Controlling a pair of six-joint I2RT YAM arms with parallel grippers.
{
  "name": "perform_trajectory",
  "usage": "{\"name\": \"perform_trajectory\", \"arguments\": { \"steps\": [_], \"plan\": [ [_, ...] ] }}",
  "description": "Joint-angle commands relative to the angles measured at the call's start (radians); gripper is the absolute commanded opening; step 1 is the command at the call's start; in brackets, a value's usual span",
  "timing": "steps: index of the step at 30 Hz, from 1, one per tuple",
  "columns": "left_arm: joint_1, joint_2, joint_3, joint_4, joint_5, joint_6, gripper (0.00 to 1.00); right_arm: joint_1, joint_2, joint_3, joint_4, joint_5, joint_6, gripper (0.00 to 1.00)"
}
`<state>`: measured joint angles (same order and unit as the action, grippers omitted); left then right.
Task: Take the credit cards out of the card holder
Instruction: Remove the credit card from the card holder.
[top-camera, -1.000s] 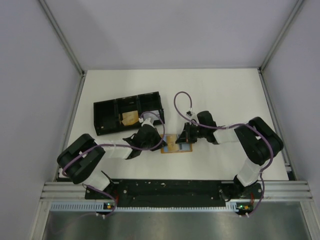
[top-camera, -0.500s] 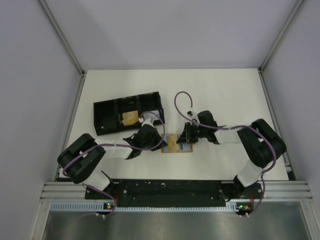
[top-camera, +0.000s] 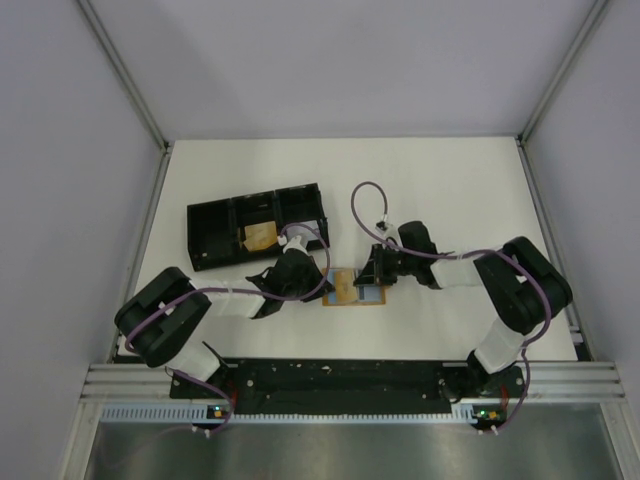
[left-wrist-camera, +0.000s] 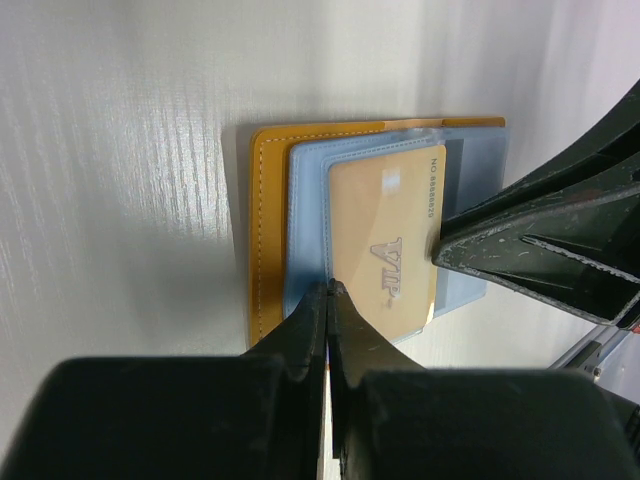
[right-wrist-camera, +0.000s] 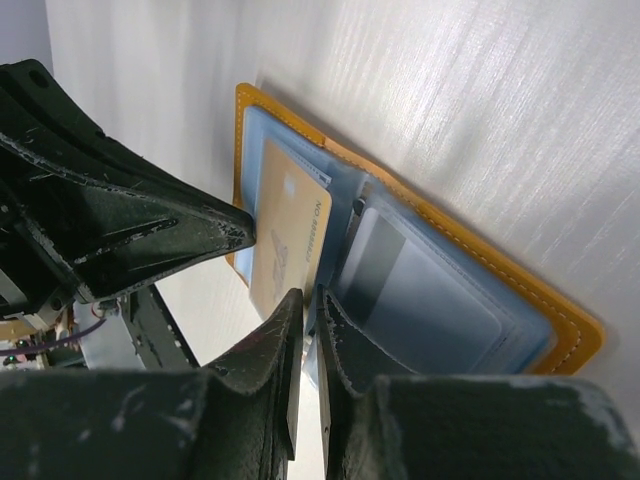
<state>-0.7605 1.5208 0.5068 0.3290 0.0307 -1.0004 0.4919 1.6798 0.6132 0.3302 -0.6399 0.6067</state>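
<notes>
While the card holder (top-camera: 352, 291) lies open on the tabletop (top-camera: 450, 190) between the arms, the left claw (left-wrist-camera: 330, 292), tips together, presses its edge; the right claw (right-wrist-camera: 308, 298), narrowed, seems to nip the gold card (right-wrist-camera: 285, 240) just ahead.

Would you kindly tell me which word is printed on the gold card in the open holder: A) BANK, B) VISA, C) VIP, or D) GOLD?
C: in the left wrist view, the gold card lying in the open card holder reads VIP.
</notes>
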Motion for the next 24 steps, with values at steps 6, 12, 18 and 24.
{"name": "perform_trajectory", "arguments": {
  "steps": [6, 12, 18, 24],
  "plan": [
    [0.004, -0.010, -0.025, -0.033, -0.035, 0.006, 0.00, -0.009, 0.031, -0.007, 0.090, -0.049, 0.016, 0.11],
    [0.004, -0.014, -0.031, -0.028, -0.035, 0.003, 0.00, -0.009, 0.038, -0.006, 0.092, -0.053, 0.016, 0.00],
    [0.004, -0.022, -0.044, -0.027, -0.038, -0.004, 0.00, -0.044, 0.011, -0.020, 0.047, -0.037, 0.004, 0.00],
    [0.004, -0.028, -0.044, -0.027, -0.038, -0.004, 0.00, -0.065, -0.005, -0.027, 0.038, -0.038, -0.007, 0.00]
  ]
}}
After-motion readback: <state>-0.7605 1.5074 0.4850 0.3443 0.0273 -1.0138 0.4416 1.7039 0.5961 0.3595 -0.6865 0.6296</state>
